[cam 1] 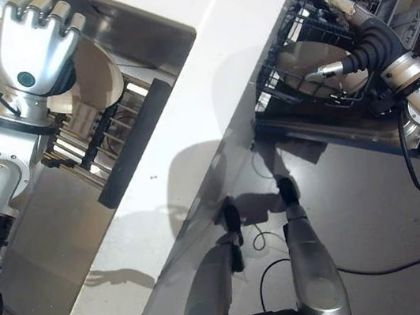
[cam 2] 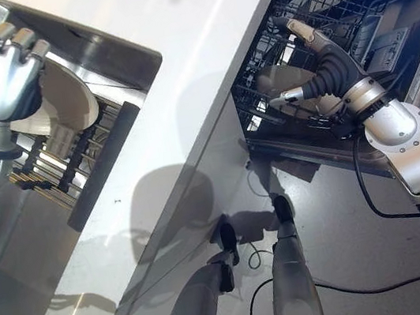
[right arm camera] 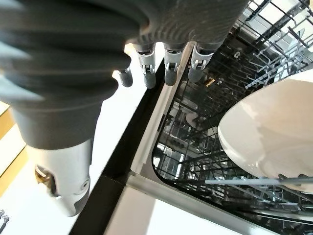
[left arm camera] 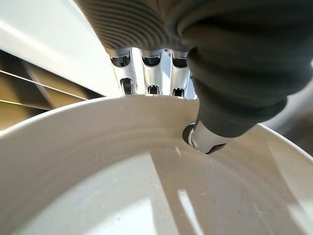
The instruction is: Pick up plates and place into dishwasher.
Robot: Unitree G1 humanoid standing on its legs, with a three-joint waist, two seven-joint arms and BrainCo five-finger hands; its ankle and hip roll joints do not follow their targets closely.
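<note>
Steel sink (cam 1: 143, 26), left hand (cam 1: 36, 43) fingers gripping upright plate (cam 1: 97, 75) rim, right hand (cam 1: 364, 45) fingers relaxed over dishwasher rack (cam 1: 290, 29)

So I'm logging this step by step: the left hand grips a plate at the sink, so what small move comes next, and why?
Probably lift the plate clear of the sink rack. The left hand already pinches its rim, thumb on the inside face. The right hand hangs open over the dishwasher rack, where another plate already sits.

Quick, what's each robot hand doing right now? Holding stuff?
Left robot hand: shut on a white plate over the sink rack.
Right robot hand: open, holding nothing, by a plate in the dishwasher rack.
</note>
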